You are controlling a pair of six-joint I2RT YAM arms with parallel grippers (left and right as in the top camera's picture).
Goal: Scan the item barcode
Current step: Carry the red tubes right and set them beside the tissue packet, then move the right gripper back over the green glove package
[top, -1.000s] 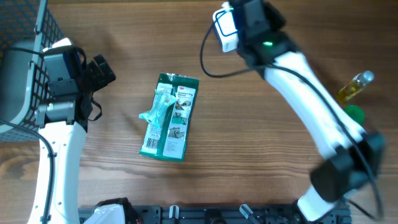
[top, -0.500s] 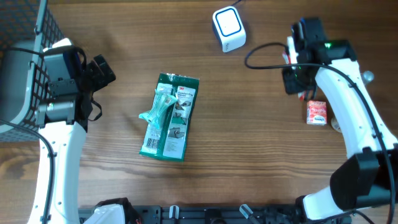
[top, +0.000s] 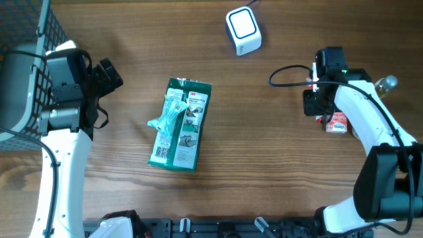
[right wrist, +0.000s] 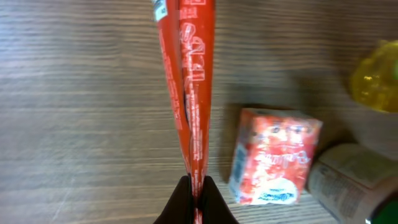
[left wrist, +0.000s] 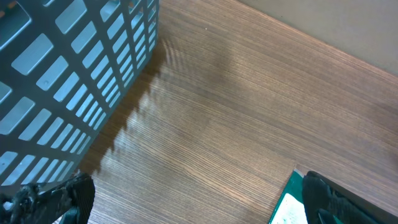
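I am pinching a thin red packet (right wrist: 189, 87) by one edge in the right gripper (right wrist: 193, 183), well apart from the white scanner (top: 242, 30). It is looking light and floppy (likely slippery film), suiting an edge grip. The left gripper (left wrist: 196, 199) is gaping wide, empty.

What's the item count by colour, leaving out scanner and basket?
Green: 1, the green package
Teal: 1, the teal packet on the green package
Red: 2, the small red carton and the flat red packet in the right gripper
Yellow: 1, the yellow bottle
Beige: 1, the beige-labelled item, mostly out of frame
Total: 6
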